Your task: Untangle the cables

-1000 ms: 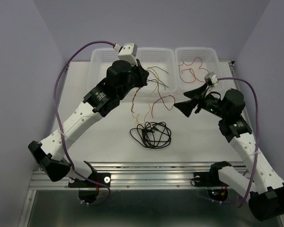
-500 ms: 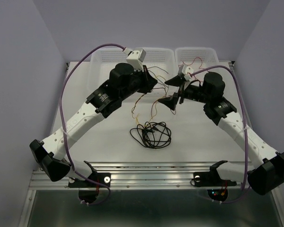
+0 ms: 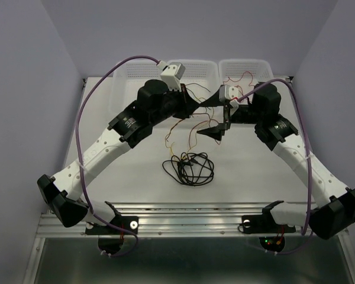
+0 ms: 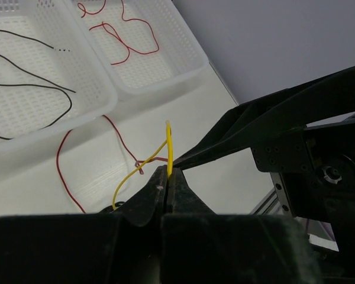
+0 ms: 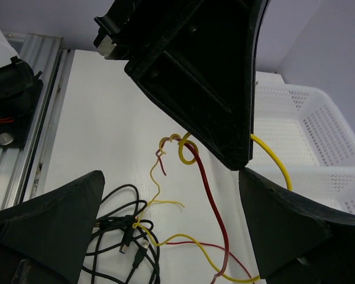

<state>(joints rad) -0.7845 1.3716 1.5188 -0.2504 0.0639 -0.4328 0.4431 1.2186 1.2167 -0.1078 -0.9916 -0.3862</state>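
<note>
Left jaws pinch yellow cable point(image 4: 169, 145); right jaws gape nearby. Step, likely: parting it from red cable point(image 5: 212, 198). Next: right grips red.

Yellow cable point(image 4: 169, 142) partly behind left gripper point(image 4: 164, 173)

Right arm swings in from 3 o'clock toward the middle of the tabletop point(image 3: 248, 171), its right fingers point(image 3: 215, 132), spread wide, now closing around the left fingers point(image 4: 148, 201). These, pinched on the yellow cable point(image 4: 168, 148), have edged toward 3 o'clock, dragging the tangled red cable point(image 5: 210, 195) along.
</note>
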